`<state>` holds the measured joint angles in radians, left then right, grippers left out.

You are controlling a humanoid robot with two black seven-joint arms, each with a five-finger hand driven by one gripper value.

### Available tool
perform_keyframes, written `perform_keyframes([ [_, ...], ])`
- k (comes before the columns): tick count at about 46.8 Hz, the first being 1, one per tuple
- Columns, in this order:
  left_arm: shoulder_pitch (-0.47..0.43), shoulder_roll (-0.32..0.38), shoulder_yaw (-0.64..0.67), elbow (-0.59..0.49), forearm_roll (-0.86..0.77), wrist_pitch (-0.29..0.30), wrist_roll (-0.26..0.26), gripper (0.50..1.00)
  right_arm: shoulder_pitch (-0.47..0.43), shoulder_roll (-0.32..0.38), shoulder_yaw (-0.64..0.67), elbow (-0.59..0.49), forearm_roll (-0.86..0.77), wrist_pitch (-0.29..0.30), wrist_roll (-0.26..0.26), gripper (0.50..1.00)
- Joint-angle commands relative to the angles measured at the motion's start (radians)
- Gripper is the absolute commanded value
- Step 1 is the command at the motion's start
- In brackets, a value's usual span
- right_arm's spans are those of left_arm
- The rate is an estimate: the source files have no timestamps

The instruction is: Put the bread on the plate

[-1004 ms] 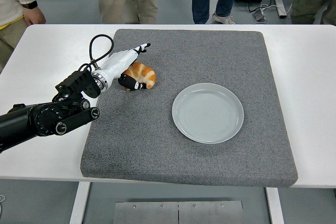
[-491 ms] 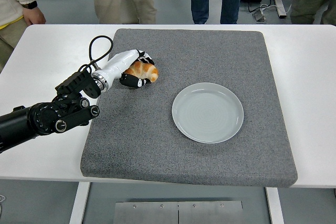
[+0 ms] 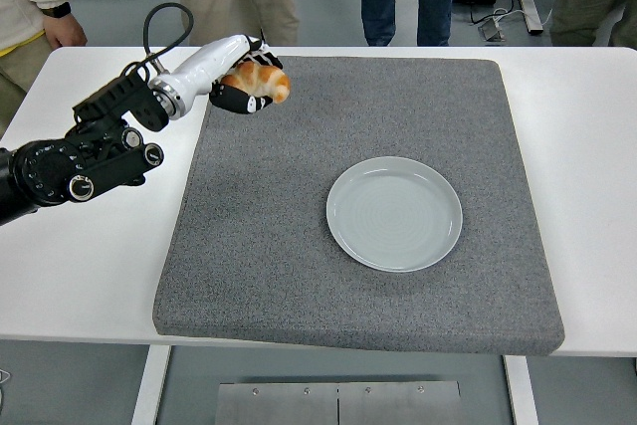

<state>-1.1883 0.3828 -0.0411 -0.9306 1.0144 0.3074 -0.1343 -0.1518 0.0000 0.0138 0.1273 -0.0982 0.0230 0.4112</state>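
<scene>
A golden-brown bread roll [image 3: 259, 80] is held in my left hand [image 3: 247, 85], whose fingers are curled around it, lifted above the grey mat's far left corner. My left arm [image 3: 80, 156] reaches in from the left edge. The pale grey-blue plate [image 3: 394, 213] lies on the mat right of centre, with nothing on it, well to the right of and nearer than the hand. My right arm does not show.
A grey mat [image 3: 299, 276] covers most of the white table [image 3: 587, 146]. Several people stand along the far edge, one with a hand [image 3: 62, 27] near the table's far left corner.
My left hand closed on the bread, then lifted it off the mat and carried it up and toward the far left corner.
</scene>
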Motion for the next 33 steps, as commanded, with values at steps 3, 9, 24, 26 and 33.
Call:
perform_keyframes([
  [3, -0.045, 0.016, 0.0, -0.02, -0.013, -0.031, 0.004, 0.5, 0.0, 0.0, 0.0, 0.0, 0.0, 0.0, 0.0, 1.0],
  [9, -0.092, 0.03, 0.004, -0.02, -0.022, -0.067, 0.005, 0.5, 0.0, 0.0, 0.0, 0.0, 0.0, 0.0, 0.0, 1.0],
  [24, -0.181, 0.056, 0.007, -0.02, -0.022, -0.146, 0.005, 0.5, 0.0, 0.0, 0.0, 0.0, 0.0, 0.0, 0.0, 1.0],
  [26, -0.191, 0.057, 0.007, -0.02, -0.022, -0.159, 0.005, 0.5, 0.0, 0.0, 0.0, 0.0, 0.0, 0.0, 0.0, 1.0],
  [33, -0.221, 0.059, 0.009, -0.02, -0.019, -0.175, 0.004, 0.5, 0.0, 0.0, 0.0, 0.0, 0.0, 0.0, 0.0, 1.0],
])
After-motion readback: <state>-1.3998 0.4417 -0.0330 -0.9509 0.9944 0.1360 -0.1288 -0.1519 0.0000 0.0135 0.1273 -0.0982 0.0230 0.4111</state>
